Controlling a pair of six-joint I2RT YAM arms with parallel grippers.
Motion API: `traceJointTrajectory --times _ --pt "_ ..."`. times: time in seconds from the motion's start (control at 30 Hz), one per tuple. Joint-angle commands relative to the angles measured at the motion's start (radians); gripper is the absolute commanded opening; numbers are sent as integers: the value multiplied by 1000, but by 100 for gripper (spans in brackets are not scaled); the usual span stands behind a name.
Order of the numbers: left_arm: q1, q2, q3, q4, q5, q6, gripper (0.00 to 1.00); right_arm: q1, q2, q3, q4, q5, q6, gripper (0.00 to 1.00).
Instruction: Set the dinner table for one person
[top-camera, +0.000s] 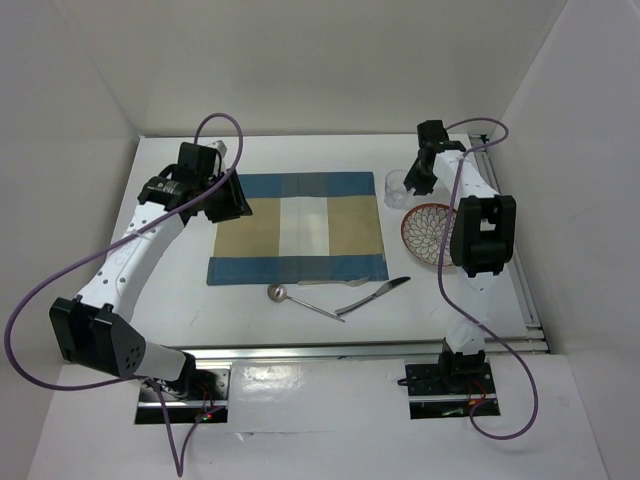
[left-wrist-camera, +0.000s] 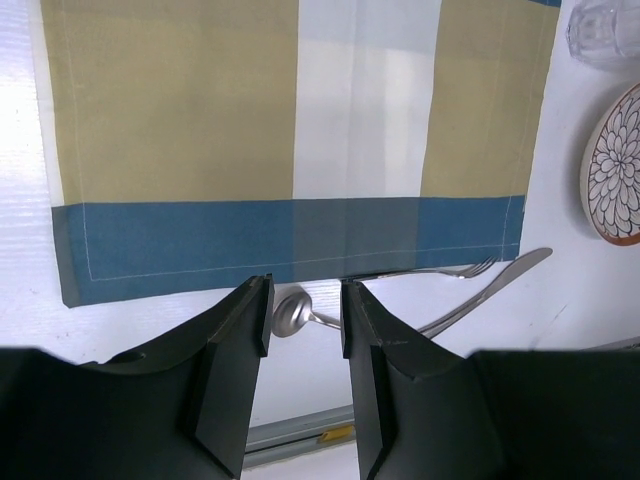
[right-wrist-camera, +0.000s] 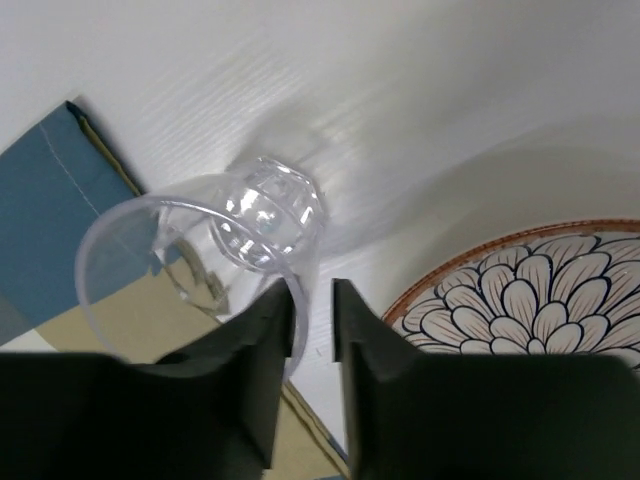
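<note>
Right claw (right-wrist-camera: 313, 292) pinched nearly shut on the near wall of the upright glass (right-wrist-camera: 225, 235), on the counter (right-wrist-camera: 450, 110) off the placemat's (top-camera: 297, 228) far-right corner; left claw (left-wrist-camera: 305, 297) slightly open, empty, well apart.

Top view — we look down on whole table (top-camera: 230, 315) from high behind. Left wrist: close over placemat (left-wrist-camera: 180, 120). Right wrist — closer, at glass (right-wrist-camera: 200, 240). All share plate (top-camera: 420, 230).
</note>
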Motion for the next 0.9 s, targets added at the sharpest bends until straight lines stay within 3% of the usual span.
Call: traceJointTrajectory --times 0.0,0.03,0.13,0.43,0.87 --pt "-2 -26 2 14 -14 19 50 0 -15 52 32 7 -17 29" --pt "-2 -26 2 14 -14 19 50 0 -34 61 41 7 -17 15" --pt "-11 -26 2 14 -14 19 50 0 -78 62 42 27 -26 0" --pt "-21 -69 -27 35 16 -4 50 127 -80 169 8 -26 -83 0" --pt "-30 -71 -1 2 6 26 50 250 153 436 -77 81 -60 0"
